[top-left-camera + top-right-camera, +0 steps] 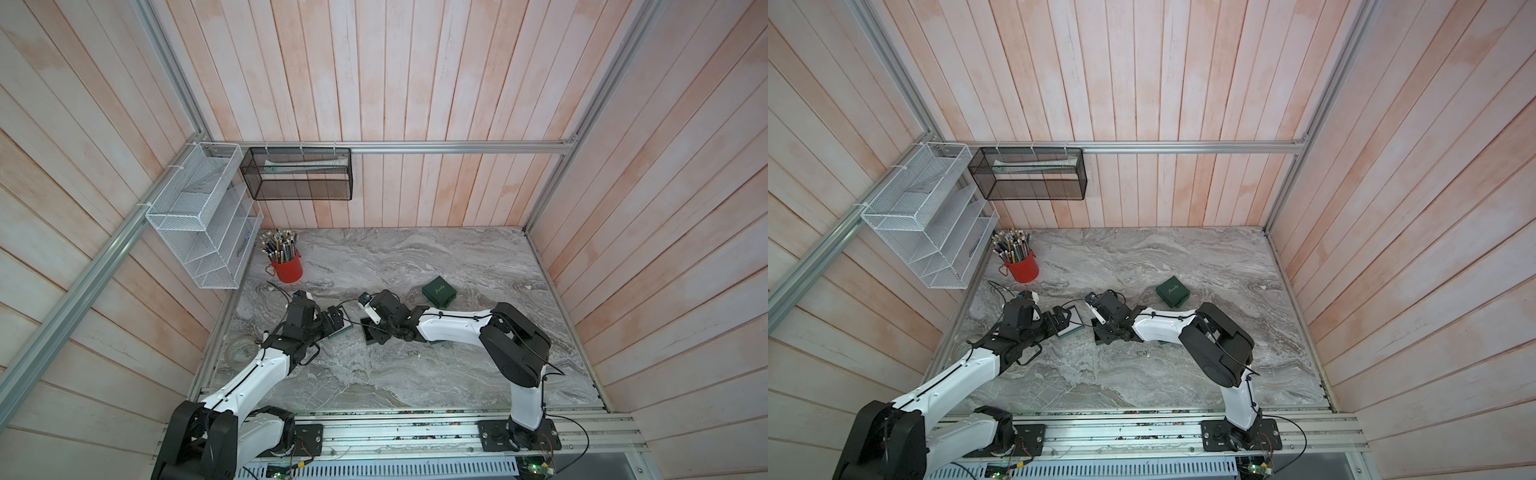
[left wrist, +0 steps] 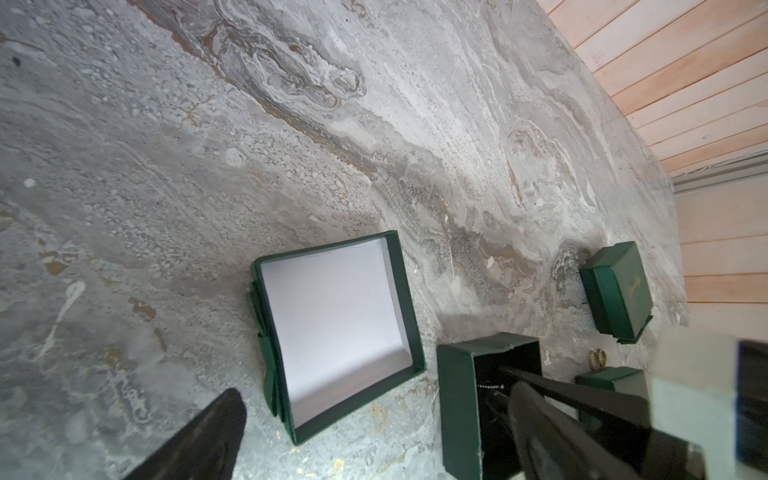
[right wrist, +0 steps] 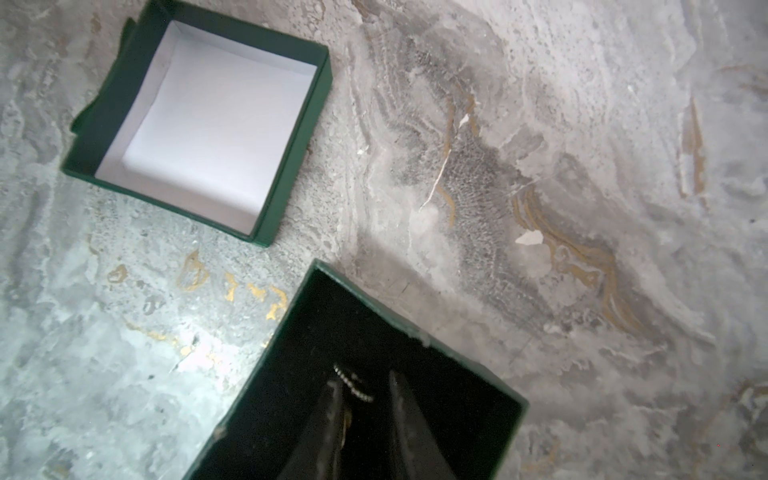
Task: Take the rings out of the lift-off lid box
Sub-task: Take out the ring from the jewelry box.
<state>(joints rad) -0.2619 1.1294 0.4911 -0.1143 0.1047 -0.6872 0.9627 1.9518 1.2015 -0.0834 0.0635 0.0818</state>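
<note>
The lift-off lid box [image 3: 374, 301] stands open on the marble, dark green outside and black inside; it also shows as the box [image 1: 369, 332] [image 1: 1099, 340] [image 2: 459, 407]. A thin beaded silvery ring [image 3: 341, 375] [image 2: 490, 385] lies on its black floor. My right gripper [image 3: 365, 380] [image 1: 376, 334] [image 1: 1106, 332] reaches down into the box. Its fingers stand a narrow gap apart around the ring, which rests against one finger only. The lid [image 3: 297, 158] [image 2: 405, 303] [image 1: 344, 328] lies upside down beside the box, white inside. My left gripper [image 2: 374, 432] [image 1: 336, 326] hangs wide open over the lid, holding nothing.
A closed green box [image 1: 439, 292] [image 1: 1173, 292] [image 2: 617, 286] sits further back. Another green box [image 2: 611, 378] lies under the right arm, with small golden hoops [image 2: 597, 358] on the marble beside it. A red pencil cup [image 1: 287, 266] stands at the back left under wire baskets [image 1: 199, 216].
</note>
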